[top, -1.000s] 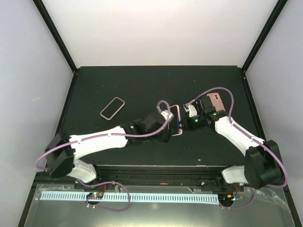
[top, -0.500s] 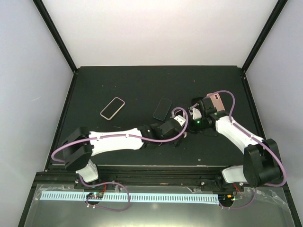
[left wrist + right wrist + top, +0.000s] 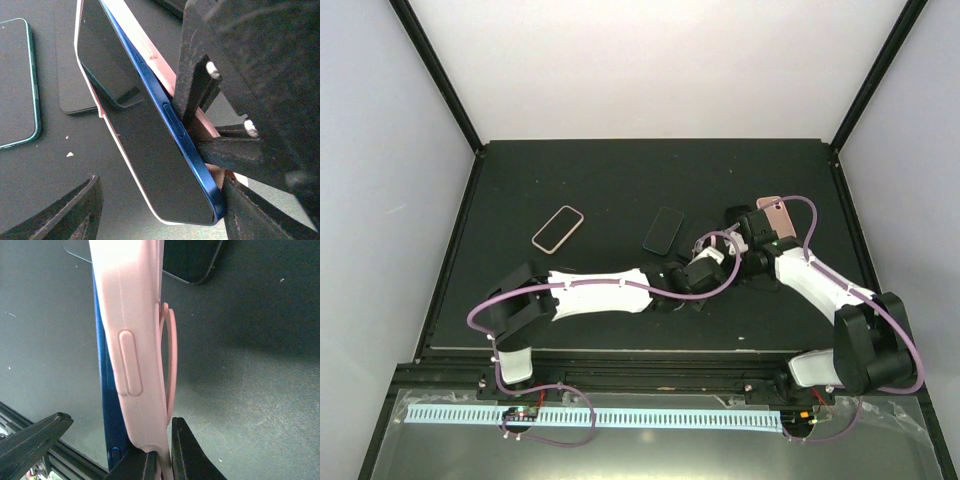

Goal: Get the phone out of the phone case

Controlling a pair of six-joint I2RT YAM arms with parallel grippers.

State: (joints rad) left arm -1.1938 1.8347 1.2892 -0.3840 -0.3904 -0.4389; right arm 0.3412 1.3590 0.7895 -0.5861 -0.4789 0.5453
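Note:
The pink phone case [image 3: 132, 315] stands on edge above the table, and my right gripper [image 3: 162, 450] is shut on its lower end. The case carries a pink ring [image 3: 172, 360] on its back. The blue phone [image 3: 150, 150] with a black screen sits partly out of the case [image 3: 150, 55], its blue edge showing beside the pink wall [image 3: 107, 405]. My left gripper [image 3: 160, 185] is open around the phone's lower end; its right finger [image 3: 250, 215] touches the phone's corner, its left finger [image 3: 75, 210] is well apart. From above, the case [image 3: 770, 212] rises over the right gripper [image 3: 752, 238], with the left gripper [image 3: 715, 262] close beside it.
A dark phone with a green rim [image 3: 663, 230] lies flat on the black table just left of the grippers; it also shows in the left wrist view [image 3: 15, 85]. A pink-rimmed phone or case [image 3: 558, 229] lies further left. The table's front rail [image 3: 650, 360] is near.
My left arm has reached further right, bringing its gripper up against the right gripper. The right gripper has shifted the case slightly right and back. The dark phone is now uncovered.

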